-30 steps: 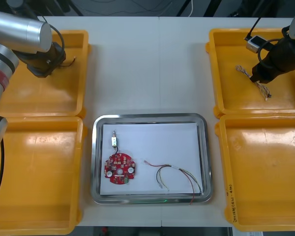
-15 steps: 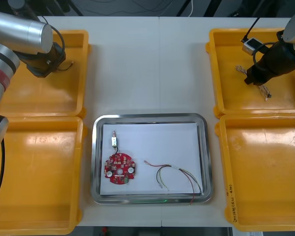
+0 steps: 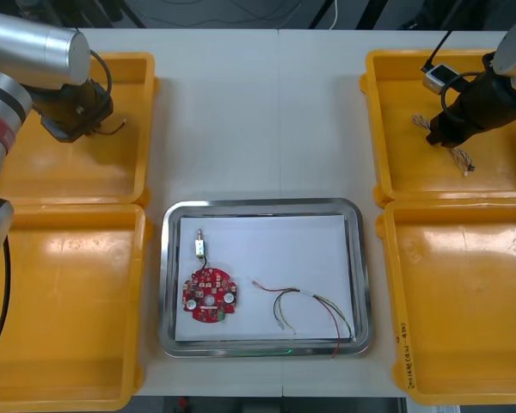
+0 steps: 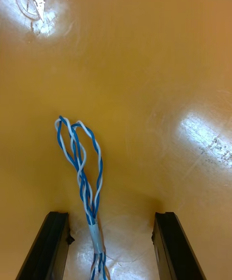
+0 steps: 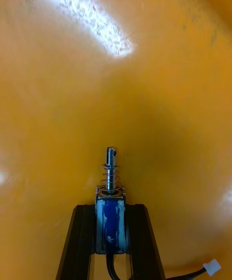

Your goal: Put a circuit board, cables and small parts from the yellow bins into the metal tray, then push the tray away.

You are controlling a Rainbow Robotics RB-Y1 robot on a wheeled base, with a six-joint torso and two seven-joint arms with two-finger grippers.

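The light counter (image 3: 258,120) stretches pale from side to side; a thin seam (image 3: 278,103) crosses it from near edge to far; past the far edge lies dark floor (image 3: 198,12); loose cords (image 3: 285,12) trail there; a black post (image 3: 374,10) slants beside them.

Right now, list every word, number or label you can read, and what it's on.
Nothing can be read for certain.
Dark handwriting on the near right yellow bin's rim: too small to read.
Red circuit board in the metal tray: markings too small to read.
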